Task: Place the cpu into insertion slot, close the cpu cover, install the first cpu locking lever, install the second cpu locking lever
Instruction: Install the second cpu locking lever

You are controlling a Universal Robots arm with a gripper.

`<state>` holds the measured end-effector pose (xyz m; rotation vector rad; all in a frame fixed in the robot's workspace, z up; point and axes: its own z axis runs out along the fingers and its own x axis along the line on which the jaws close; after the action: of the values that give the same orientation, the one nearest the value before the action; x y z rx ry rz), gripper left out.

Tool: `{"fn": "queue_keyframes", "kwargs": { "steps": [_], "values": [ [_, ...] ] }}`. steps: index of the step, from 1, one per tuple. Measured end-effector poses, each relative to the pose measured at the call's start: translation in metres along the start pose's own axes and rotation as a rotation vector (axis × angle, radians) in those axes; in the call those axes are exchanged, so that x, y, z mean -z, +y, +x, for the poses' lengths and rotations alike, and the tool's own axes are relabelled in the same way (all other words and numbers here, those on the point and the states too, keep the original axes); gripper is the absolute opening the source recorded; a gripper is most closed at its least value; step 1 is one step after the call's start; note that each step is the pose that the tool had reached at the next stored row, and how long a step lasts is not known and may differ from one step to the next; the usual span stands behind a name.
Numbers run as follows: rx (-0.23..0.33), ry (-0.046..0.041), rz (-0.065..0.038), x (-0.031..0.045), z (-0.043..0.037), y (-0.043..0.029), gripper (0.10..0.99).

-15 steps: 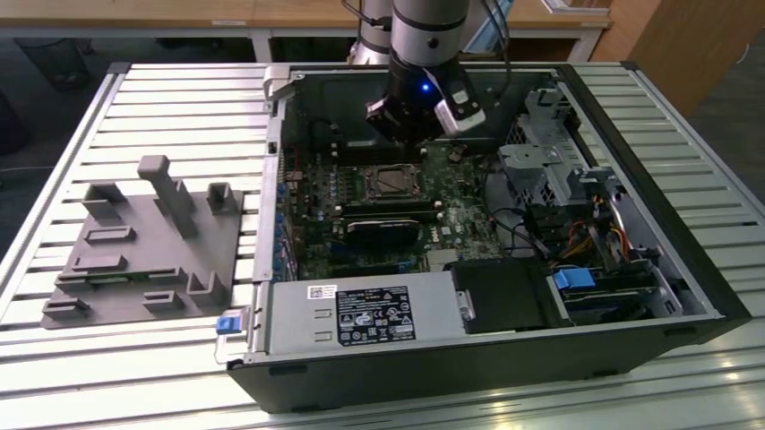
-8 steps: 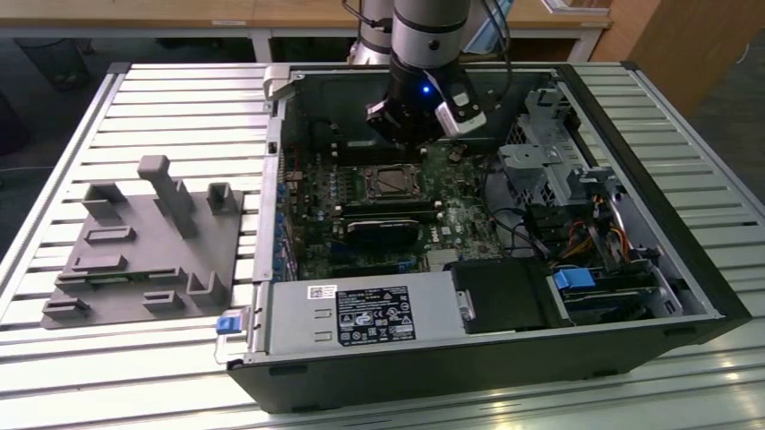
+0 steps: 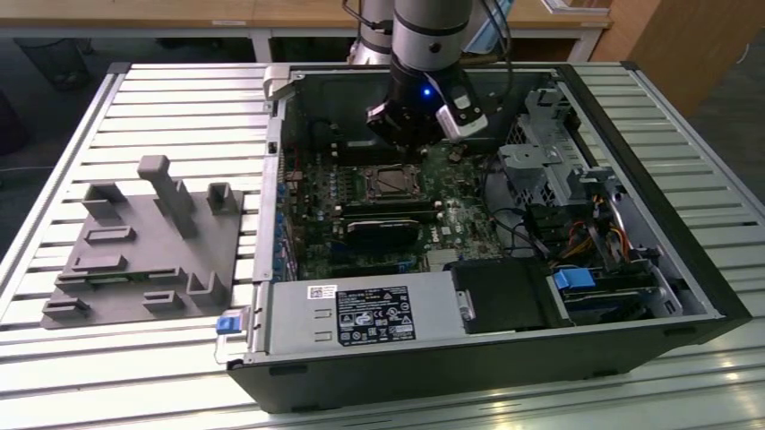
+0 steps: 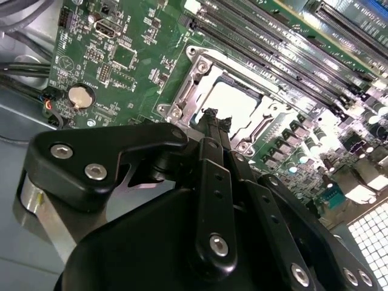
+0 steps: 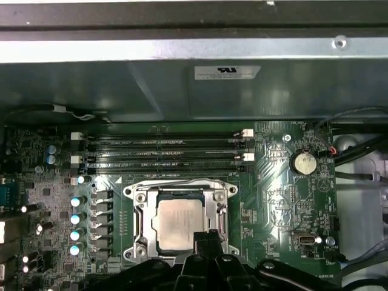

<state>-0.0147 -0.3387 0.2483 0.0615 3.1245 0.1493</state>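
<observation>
Your black claw (image 5: 208,237), fingertips together and empty, hovers at frame centre over the silvery-grey square cpu (image 5: 178,224) seated under the thin silvery cpu cover (image 5: 140,219); lever step, needing precise hooking

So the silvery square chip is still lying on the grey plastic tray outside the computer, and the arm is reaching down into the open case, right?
Not quite. The silvery square chip already sits in the metal-framed socket on the green circuit board, as the first wrist view shows. The grey plastic tray outside holds no chip. The rest is right: the arm's black gripper does reach down into the open computer case.
</observation>
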Motion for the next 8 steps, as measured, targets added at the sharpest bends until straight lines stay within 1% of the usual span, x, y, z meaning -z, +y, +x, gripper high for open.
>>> {"fn": "queue_keyframes", "kwargs": {
  "steps": [3, 4, 6, 8],
  "values": [
    [0.000, 0.0000, -0.001, 0.0002, -0.0002, -0.0055, 0.122],
    [0.000, 0.0004, -0.006, 0.0000, -0.0003, -0.0072, 0.122],
    [0.000, 0.0026, -0.019, -0.0008, -0.0004, -0.0098, 0.122],
    [-0.001, 0.0032, -0.025, -0.0024, -0.0005, -0.0133, 0.122]
  ]
}}
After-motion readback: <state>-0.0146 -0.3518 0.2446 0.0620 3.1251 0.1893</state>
